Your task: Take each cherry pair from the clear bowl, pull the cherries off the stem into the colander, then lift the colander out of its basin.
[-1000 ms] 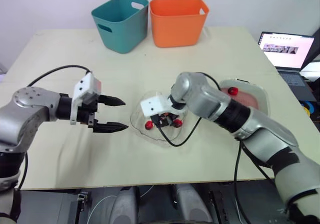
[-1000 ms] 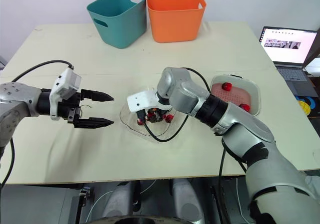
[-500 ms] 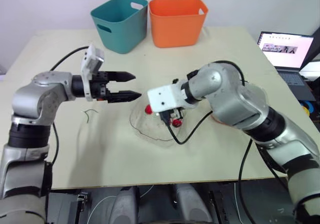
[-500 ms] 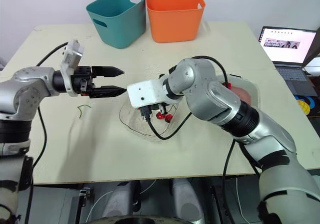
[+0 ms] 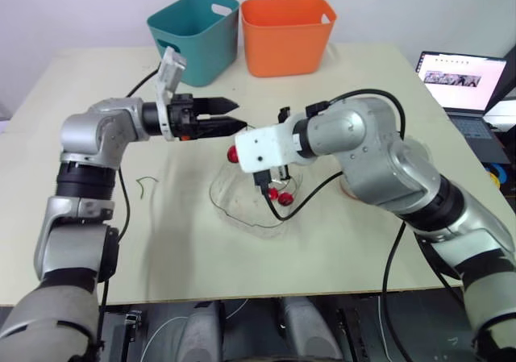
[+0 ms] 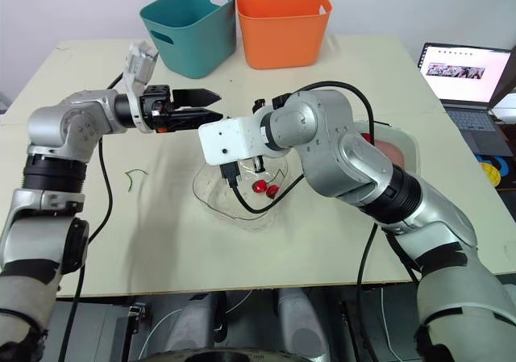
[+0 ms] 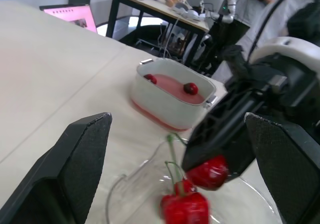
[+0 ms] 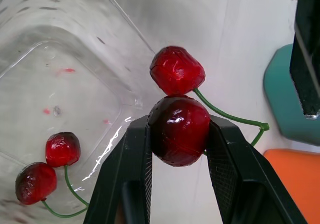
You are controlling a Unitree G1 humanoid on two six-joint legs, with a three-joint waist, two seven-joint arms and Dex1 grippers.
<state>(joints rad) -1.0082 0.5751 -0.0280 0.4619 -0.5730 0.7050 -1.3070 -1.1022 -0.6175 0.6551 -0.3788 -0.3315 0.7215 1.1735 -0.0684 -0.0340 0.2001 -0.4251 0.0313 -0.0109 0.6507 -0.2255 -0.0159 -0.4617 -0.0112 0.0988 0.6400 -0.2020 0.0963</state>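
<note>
A wide cream table (image 5: pixel 363 80) carries a teal plastic bin (image 5: pixel 197 35) and an orange plastic bin (image 5: pixel 288 33) side by side at its far edge, and an open laptop (image 5: pixel 459 80) sits off its right side. Near the table's right edge, a white rectangular basin (image 7: pixel 172 114) holds a pink colander (image 7: pixel 170 84) with two dark cherries inside. The clear plastic bowl (image 5: pixel 242 209) lies mid-table with one stemmed pair of red cherries (image 8: pixel 47 166) in it. Above the bowl's left rim, the right gripper (image 8: pixel 178 126) pinches one cherry of a red cherry pair (image 8: pixel 179 131); its twin hangs free on the green stem. The left gripper (image 5: pixel 230 114), fingers spread, points at that pair from close by without touching it. A loose green stem (image 5: pixel 145 186) lies on the table.
</note>
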